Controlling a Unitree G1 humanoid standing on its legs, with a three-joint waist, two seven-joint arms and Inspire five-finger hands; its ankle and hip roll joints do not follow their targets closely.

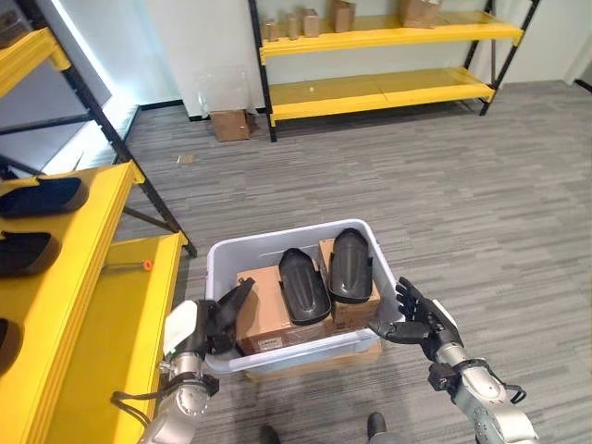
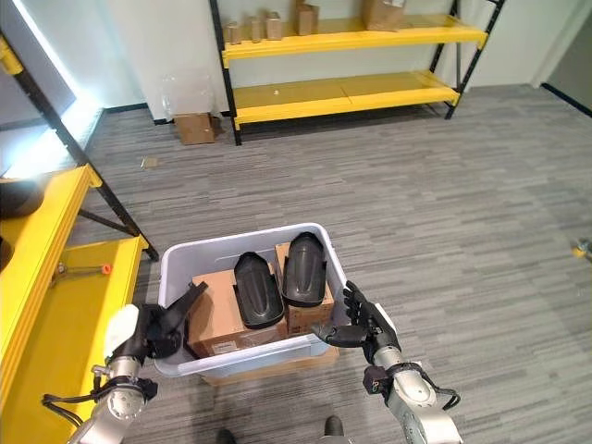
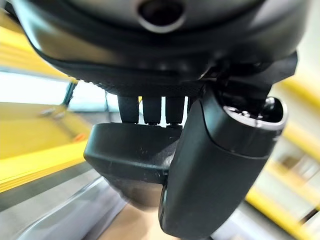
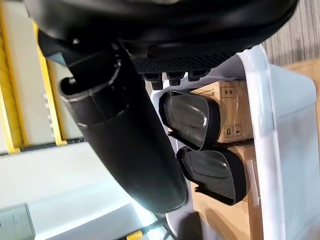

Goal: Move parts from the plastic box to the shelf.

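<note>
While both arms flank the plastic box (image 1: 298, 248), its two black parts (image 1: 303, 285) lie on cardboard boxes (image 1: 268, 310) between the hands, long axes pointing away from the robot. Left robot hand (image 1: 215, 319) touches the box's near-left wall, fingers closed, slightly nearer; right robot hand (image 1: 421, 319) hovers just beside the opposite rim, fingers spread, empty. Yellow shelf (image 1: 83, 305) stands outboard of the left hand.
</note>
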